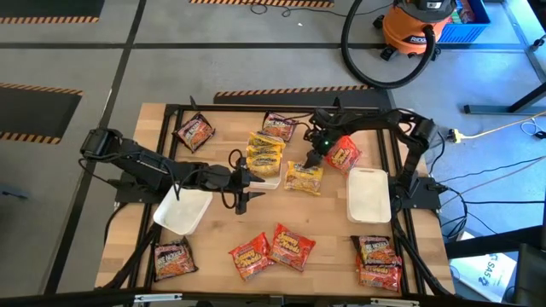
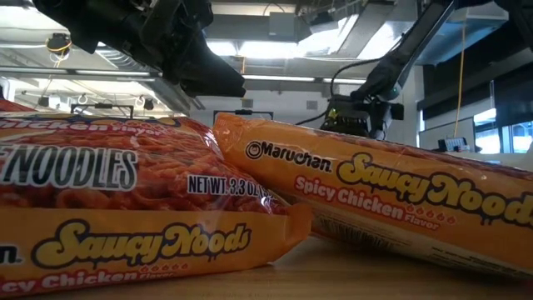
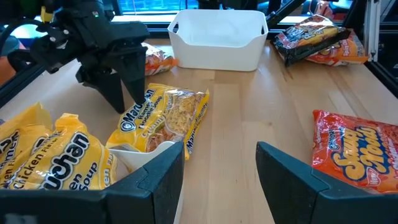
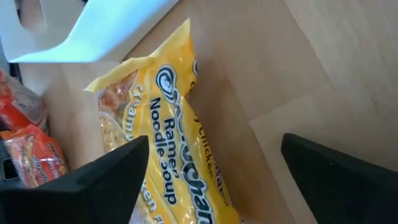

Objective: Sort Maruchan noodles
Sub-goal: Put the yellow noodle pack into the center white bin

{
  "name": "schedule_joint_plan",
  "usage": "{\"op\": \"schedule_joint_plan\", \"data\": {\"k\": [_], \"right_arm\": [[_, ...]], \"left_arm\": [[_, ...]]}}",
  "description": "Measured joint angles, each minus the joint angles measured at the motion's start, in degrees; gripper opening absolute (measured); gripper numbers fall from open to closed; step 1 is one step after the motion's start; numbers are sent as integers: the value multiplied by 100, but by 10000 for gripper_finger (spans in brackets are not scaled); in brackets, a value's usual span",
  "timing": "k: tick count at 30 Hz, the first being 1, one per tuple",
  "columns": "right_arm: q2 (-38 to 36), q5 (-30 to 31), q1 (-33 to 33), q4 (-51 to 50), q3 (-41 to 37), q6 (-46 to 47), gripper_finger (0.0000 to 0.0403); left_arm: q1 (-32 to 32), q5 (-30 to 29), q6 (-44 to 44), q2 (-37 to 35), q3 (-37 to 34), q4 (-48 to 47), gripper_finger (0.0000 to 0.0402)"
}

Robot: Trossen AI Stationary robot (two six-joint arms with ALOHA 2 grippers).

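Surface: pale wooden surface (image 1: 333,230) inside a black frame, seen from above.
Yellow noodles: one flat, crinkly yellow Maruchan ramen packet (image 1: 304,177) lies alone just right of centre; a pile of yellow packets (image 1: 265,152) sits at about 11 o'clock from it, inside a small white tray.
Red noodles: red-orange Saucy Noods packets (image 1: 273,249) lie at 6 o'clock; another red packet (image 1: 344,155) lies at 2 o'clock from the lone yellow one.
Dark noodles: dark brown-black packets (image 1: 194,131) lie at 10 o'clock, with more at the near corners.
Trays: white rectangular plastic tray (image 1: 368,195) at 3 o'clock; a second white tray (image 1: 183,211) at 8 o'clock.
Right gripper: right gripper (image 4: 214,171) hangs over the lone yellow packet, fingers spread wide, holding nothing.
Left gripper: left gripper (image 3: 221,171) waits near centre, fingers apart, empty.
Handling: the packet looks light, with slippery film and a brittle noodle block inside.
Grip point: I judge a pinch across the narrow width at mid-length is steadier than the thin sealed ends.
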Motion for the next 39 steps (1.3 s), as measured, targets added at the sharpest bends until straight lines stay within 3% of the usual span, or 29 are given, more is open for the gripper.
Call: {"op": "schedule_joint_plan", "data": {"k": [18,39], "right_arm": [[65,1,836,7,-22,-93,298],[63,-163,934,115,-37,-205,61]], "left_arm": [[0,-2,-1,0,0,13,192],[0,-28,-1,0,0,13,192]]}}
